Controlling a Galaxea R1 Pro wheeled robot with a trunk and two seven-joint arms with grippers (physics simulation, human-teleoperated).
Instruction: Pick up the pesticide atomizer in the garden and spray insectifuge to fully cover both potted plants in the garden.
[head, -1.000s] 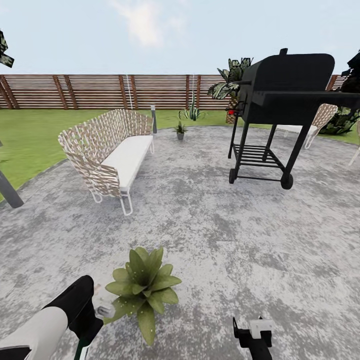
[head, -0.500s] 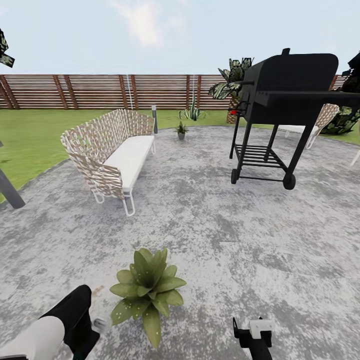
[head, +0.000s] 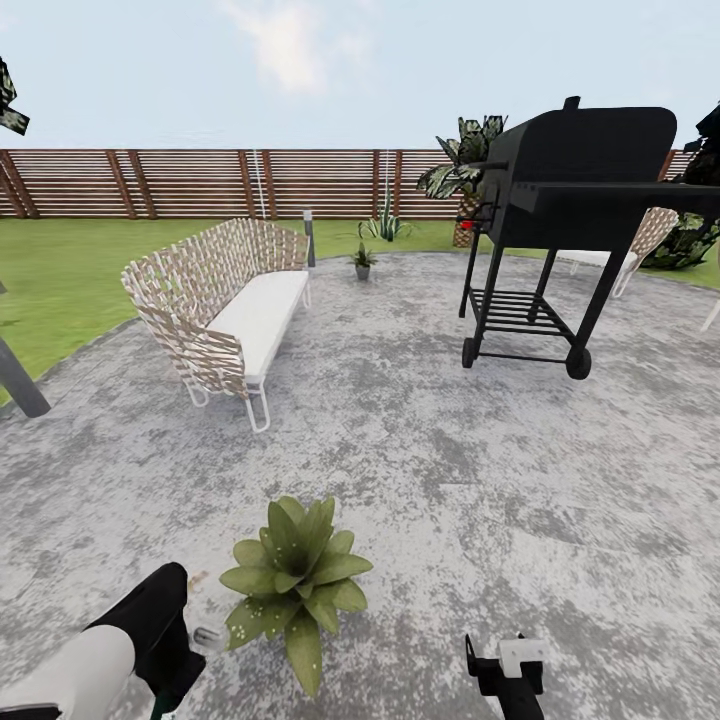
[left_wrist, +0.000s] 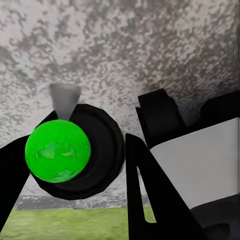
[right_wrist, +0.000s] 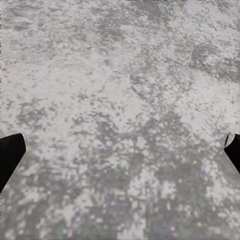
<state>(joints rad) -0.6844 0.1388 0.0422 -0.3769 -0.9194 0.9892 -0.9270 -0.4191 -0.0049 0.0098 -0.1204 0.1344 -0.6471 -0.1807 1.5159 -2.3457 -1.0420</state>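
- Grey speckled paving (head: 450, 470) spreads in front of a brown slatted fence (head: 200, 183), with lawn (head: 60, 270) beyond its edge.
- A wicker bench (head: 225, 305) stands on the paving; a black grill (head: 560, 200) is well apart from it.
- One potted plant (head: 297, 575) sits nearer the camera than the bench, a second potted plant (head: 362, 260) past the bench's far end.
- The left gripper (left_wrist: 75, 160) clamps the pesticide atomizer (left_wrist: 58, 149) (green-topped), its pale nozzle just beside the near plant.
- The right gripper (right_wrist: 120, 150) has its fingers spread wide over bare paving.
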